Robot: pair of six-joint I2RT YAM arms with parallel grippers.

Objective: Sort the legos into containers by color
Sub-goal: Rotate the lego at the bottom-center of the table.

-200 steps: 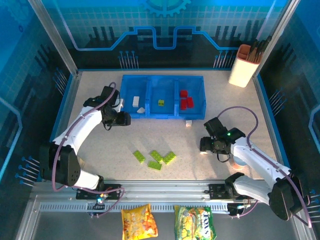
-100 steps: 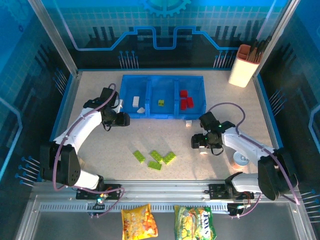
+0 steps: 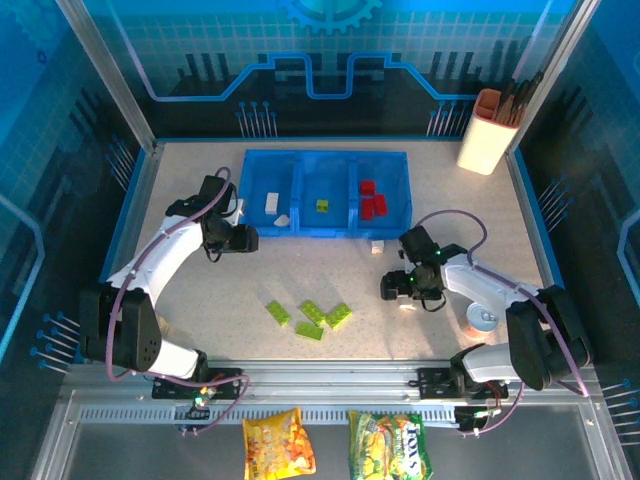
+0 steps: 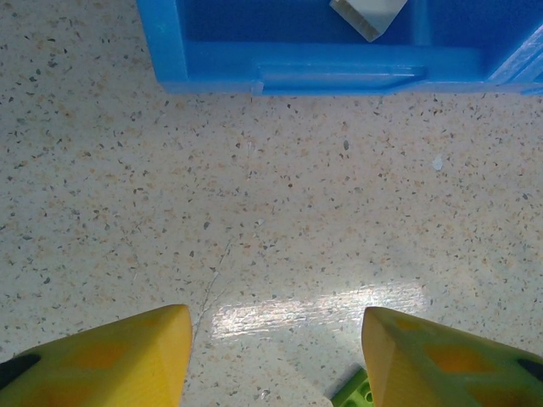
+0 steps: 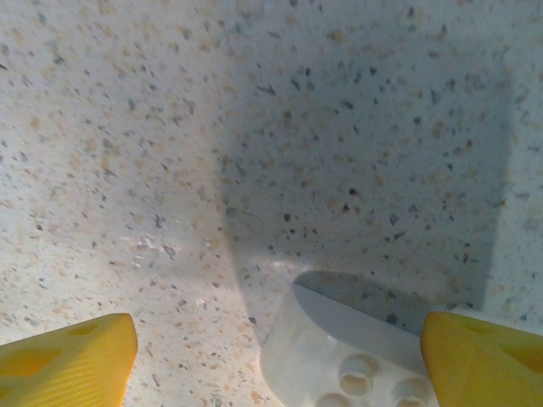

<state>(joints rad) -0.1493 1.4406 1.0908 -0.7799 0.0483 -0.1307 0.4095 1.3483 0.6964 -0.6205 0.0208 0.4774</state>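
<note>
Right wrist view: a white brick (image 5: 339, 369), lying on the table (image 5: 170, 127) nearer than the blue tray (image 3: 325, 232), is straddled by wide-open right jaws for pickup; left jaws are held apart, empty.

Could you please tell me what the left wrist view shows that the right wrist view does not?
Left wrist view: the near wall of the blue tray, a white brick inside it, and the corner of a lime green brick by the open left hand. Right wrist view: a loose white brick lying on the table inside the open right hand. Both share the speckled table and yellow fingers spread apart, gripping nothing.
</note>
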